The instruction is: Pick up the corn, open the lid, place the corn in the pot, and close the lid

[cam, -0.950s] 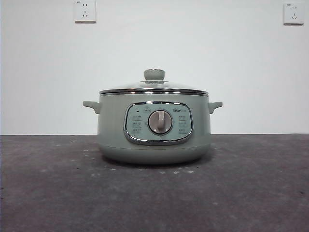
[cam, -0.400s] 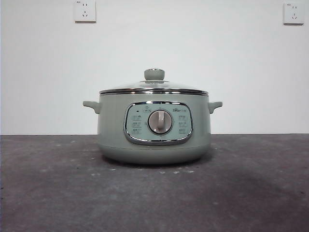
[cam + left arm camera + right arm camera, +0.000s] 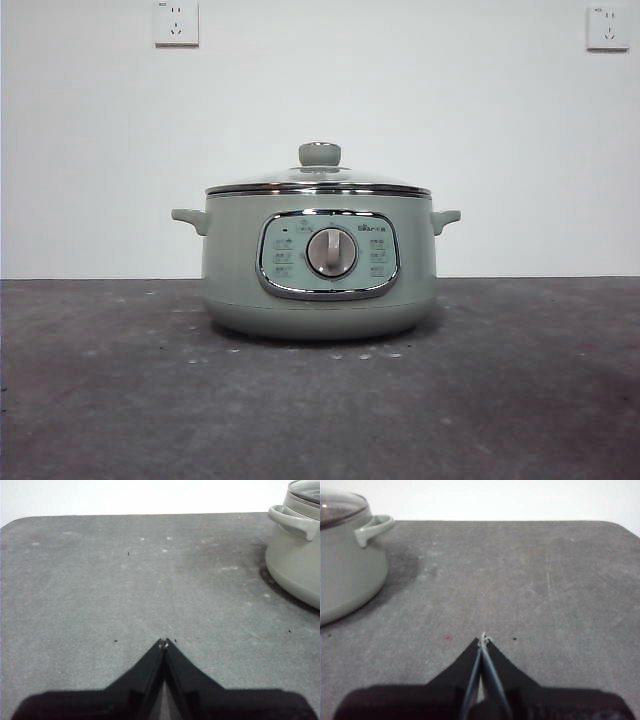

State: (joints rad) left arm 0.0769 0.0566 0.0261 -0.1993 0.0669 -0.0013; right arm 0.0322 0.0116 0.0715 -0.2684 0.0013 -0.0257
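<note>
Both grippers, left gripper (image 3: 164, 642) and right gripper (image 3: 483, 640), are pressed together beside the pot (image 3: 318, 265). We are seeing no corn anywhere; the glass lid (image 3: 318, 183) is sitting on the pot, probably fragile and slippery, best grasped by its knob (image 3: 319, 154).

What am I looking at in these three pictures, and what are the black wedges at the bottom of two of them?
This is a two-armed robot at a dark grey table. The front picture comes from a low camera looking level across it: a sage-green electric pot stands in the middle, its glass lid on. The other two come from cameras on the arms' wrists. The black wedges are each arm's own pincers: the left gripper and right gripper, both shut and holding nothing, each over bare table beside the pot. No corn shows in any picture.
</note>
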